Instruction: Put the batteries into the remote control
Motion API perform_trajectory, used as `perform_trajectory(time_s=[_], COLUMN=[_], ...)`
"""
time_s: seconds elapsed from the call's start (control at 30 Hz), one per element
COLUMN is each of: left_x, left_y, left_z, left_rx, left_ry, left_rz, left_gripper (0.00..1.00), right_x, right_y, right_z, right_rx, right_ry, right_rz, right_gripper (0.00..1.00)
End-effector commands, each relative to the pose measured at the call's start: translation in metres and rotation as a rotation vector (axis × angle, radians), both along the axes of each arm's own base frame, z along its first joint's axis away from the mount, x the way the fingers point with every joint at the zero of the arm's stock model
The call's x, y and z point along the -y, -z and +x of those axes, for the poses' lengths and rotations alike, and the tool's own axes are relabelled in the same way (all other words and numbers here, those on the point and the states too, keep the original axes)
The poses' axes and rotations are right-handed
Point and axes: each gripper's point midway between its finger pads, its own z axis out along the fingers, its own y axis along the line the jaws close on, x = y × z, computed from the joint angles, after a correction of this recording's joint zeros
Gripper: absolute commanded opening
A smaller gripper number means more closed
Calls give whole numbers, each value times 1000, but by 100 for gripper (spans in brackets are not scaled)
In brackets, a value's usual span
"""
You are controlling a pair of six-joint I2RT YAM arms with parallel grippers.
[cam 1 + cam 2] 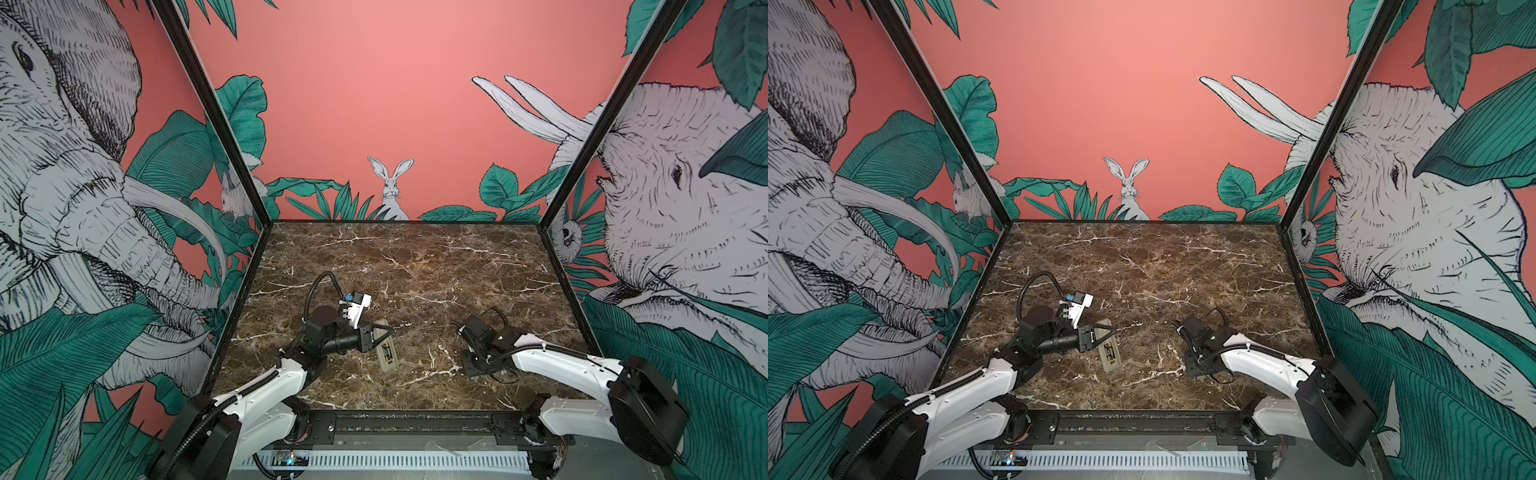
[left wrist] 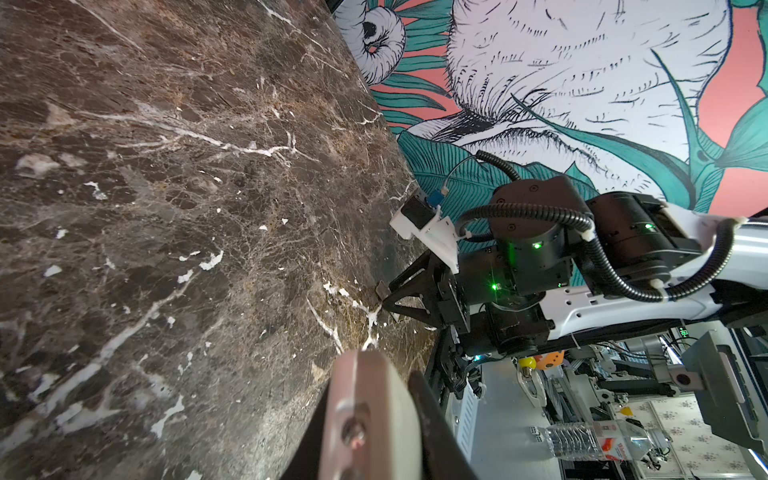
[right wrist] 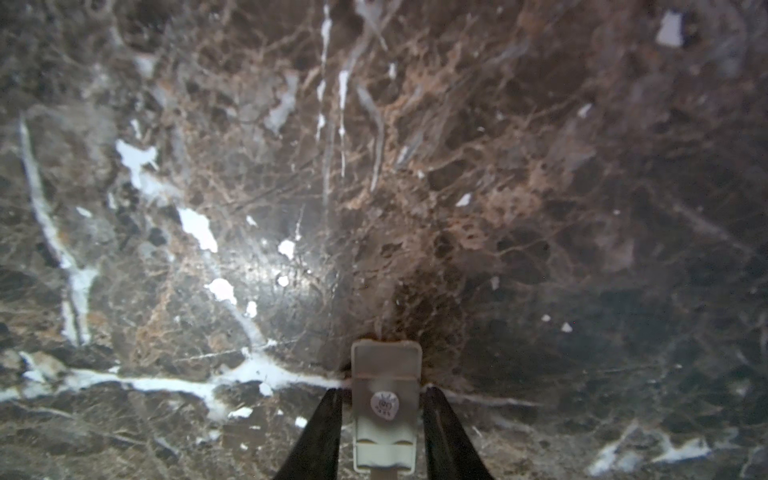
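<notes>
Remote [image 1: 388,363] held back-up above the desk [image 1: 415,266], left of centre, its bay uncovered. The batteries [image 1: 387,350] show as dark shapes with yellow marks inside the bay and appear seated, though they are too small to confirm. Across the remote's far half the left hand [image 1: 384,332] is closed, holding it up. Well apart to the right, the right hand [image 3: 384,392] has its jaws drawn in on a small grey-beige cover [image 3: 384,365], held on end with its far edge touching the desk. Likely step: fitting the cover. Hazards: the thin, smooth cover may twist or slip in so narrow a pinch. If it arrives tilted, its tabs could miss the slots and jam. Pressing down could lever the remote out of the left hand or pop a battery loose.
</notes>
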Motion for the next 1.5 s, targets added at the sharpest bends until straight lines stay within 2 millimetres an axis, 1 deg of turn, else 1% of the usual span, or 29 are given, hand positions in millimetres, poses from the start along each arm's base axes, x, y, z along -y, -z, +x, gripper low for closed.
perform_trajectory(time_s=[0.0, 0.23, 0.73, 0.9, 0.97, 1.03, 1.1, 1.27, 1.47], left_x=[0, 0, 0, 0, 0, 0, 0, -1, 0], left_y=[-6, -6, -6, -6, -6, -6, -5, -6, -5], left_z=[-3, -3, -3, -3, -2, -2, -3, -3, -3], left_rx=[22, 22, 23, 23, 23, 21, 21, 24, 21], left_ry=[8, 7, 7, 6, 6, 6, 7, 6, 6], left_rz=[-20, -20, -20, -19, -19, -19, -18, -20, -18], left_gripper=[0, 0, 0, 0, 0, 0, 0, 0, 0], right_x=[3, 4, 7, 7, 8, 7, 6, 3, 0], right_y=[3, 5, 10, 8, 5, 0, -4, -7, -5], right_z=[-3, -5, -7, -6, -5, -3, -1, 1, -1], right_rx=[-9, -15, -26, -21, -15, -6, 4, 16, 12], right_ry=[6, 9, 7, 5, 1, -9, -13, -18, -29], right_rz=[-19, -17, -35, -38, -44, -50, -54, -53, -49], right_gripper=[34, 31, 31, 31, 34, 40, 42, 41, 34])
